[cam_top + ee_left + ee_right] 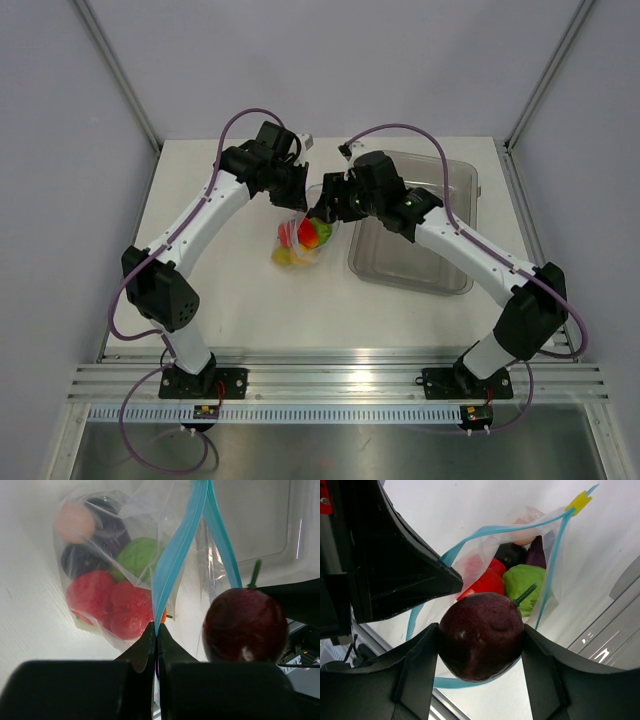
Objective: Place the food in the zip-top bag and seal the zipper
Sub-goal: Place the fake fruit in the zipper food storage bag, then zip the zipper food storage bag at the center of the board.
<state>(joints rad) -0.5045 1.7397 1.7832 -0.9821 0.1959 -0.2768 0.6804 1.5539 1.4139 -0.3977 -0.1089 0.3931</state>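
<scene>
The clear zip-top bag (pixel 300 242) lies on the white table with its mouth toward the arms. It holds several toy foods: red ones (pixel 125 611), a green one (pixel 140 555), dark purple ones (pixel 87 560) and a pink one (pixel 74 522). My left gripper (pixel 156 630) is shut on the light-blue zipper (pixel 175 555) and holds one side of the mouth up. My right gripper (pixel 481 635) holds a round dark purple fruit (pixel 480 630) with a green stem, just above the open mouth. The zipper (pixel 490 530) runs round the opening, with a yellow tab (pixel 578 501) at its end.
The grey translucent bin (pixel 460 180) stands right of the bag, under my right arm; its wall shows in the left wrist view (pixel 260 530). The left gripper's black finger (pixel 395 570) is close beside the held fruit. The table's metal front rail (pixel 340 380) runs along the near edge.
</scene>
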